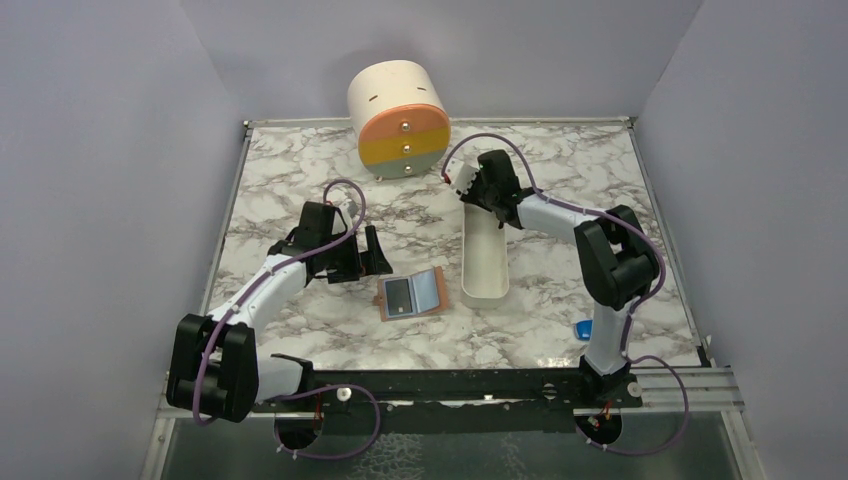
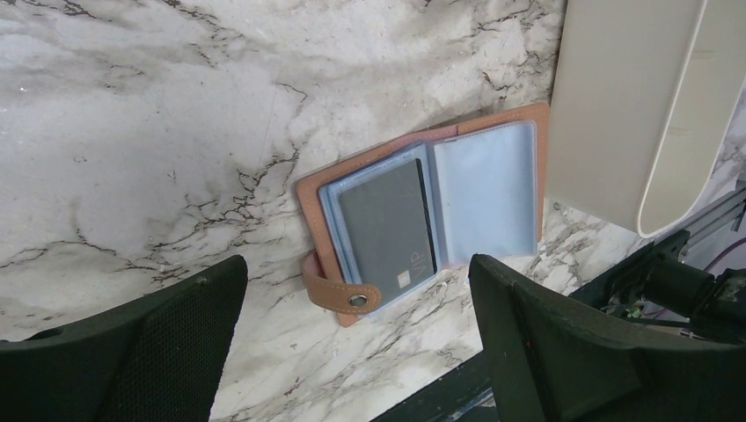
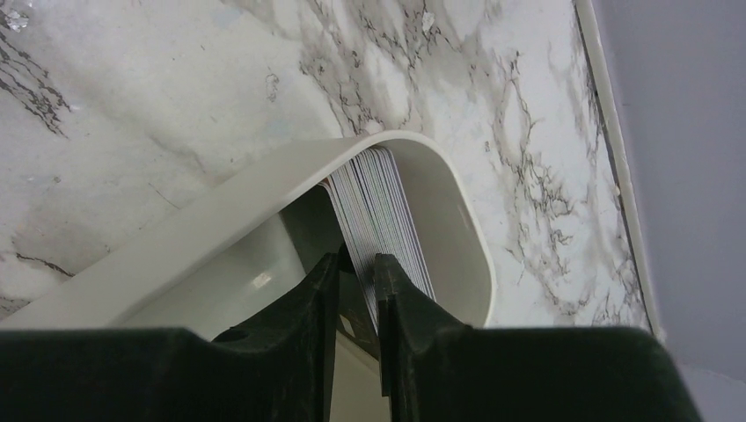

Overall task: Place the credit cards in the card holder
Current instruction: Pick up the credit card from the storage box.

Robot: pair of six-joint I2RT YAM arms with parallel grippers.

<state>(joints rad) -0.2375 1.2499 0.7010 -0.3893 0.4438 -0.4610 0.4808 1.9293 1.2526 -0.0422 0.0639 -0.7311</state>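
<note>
the small tan-brown leather bifold card holder (image 1: 412, 294) lies open and flat on the white marble-patterned surface (image 1: 300, 170), between my two arms and just beside the near end of the long white oblong tray (image 1: 484, 270). one thin dark grey plastic card (image 2: 387, 224) sits in its left sleeve; the light-blue right sleeve looks empty. so i judge the job barely begun: one in, many to go. the rest of the thin flat plastic credit cards (image 3: 378, 189) stand on edge in a stack against the far rounded end of the tray. my right claw (image 3: 358, 272) is down in there, its fingers pressed in on some card edges from that stack; how many, i cannot tell. my left claw (image 2: 352, 290) hangs spread wide, gripping nothing, just left of the card holder.
</note>
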